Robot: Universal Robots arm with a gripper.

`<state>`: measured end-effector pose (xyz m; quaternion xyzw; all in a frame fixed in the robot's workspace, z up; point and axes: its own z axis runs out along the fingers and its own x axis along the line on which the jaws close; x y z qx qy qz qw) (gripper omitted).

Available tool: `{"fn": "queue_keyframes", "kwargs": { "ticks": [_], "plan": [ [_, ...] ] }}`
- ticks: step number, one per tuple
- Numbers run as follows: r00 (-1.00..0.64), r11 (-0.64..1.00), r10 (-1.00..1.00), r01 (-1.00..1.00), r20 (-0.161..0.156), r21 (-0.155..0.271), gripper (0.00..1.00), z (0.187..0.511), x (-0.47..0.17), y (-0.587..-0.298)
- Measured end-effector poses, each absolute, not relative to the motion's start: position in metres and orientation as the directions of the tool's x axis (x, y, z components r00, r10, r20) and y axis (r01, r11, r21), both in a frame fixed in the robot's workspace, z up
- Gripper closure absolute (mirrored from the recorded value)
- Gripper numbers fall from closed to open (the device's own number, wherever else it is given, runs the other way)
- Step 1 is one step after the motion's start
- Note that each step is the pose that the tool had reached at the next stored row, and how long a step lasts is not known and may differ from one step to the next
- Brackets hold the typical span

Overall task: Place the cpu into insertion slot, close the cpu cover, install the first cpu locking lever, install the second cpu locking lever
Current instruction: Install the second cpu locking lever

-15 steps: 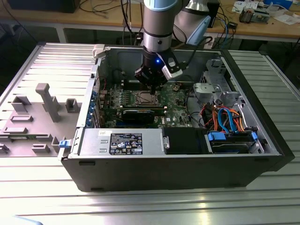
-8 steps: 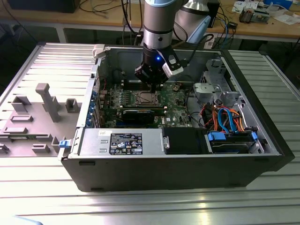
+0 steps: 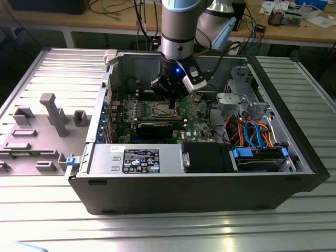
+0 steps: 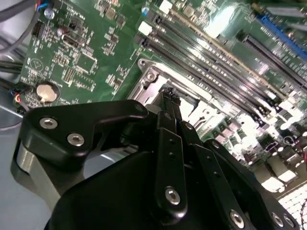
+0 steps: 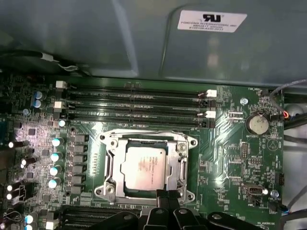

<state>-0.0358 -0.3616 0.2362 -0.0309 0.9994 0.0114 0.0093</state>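
In the first wrist view the cpu (image 5: 144, 167), a dull silver square, lies flat in the insertion slot (image 5: 106, 184) on the green motherboard. The cpu cover (image 5: 144, 140), a thin grey frame, lies down around it, and the chip's top shows through its opening. My gripper (image 5: 168, 194) is shut, with its black fingertips at the edge of the slot's rim on one side and nothing visible between them. In the second wrist view the gripper (image 4: 169, 93) points at the slot's metal rim (image 4: 149, 75). In the exterior view the gripper (image 3: 170, 101) hangs just over the cpu (image 3: 163, 109) inside the open case.
Long black memory slots (image 5: 134, 103) run beside the socket, and a round coin battery (image 5: 257, 124) sits further off. The case holds a power supply (image 3: 139, 157), a drive bay (image 3: 257, 157) with orange and blue cables, and its walls stand all round. A grey fixture (image 3: 50, 113) stands on the exterior view's left.
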Motion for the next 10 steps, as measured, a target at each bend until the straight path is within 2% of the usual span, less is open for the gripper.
{"fn": "queue_keyframes", "kwargs": {
  "ticks": [10],
  "plan": [
    [-0.998,0.998,-0.062,-0.062,-0.018,0.021,0.89,0.2436,-0.0355,-0.3653]
  ]
}}
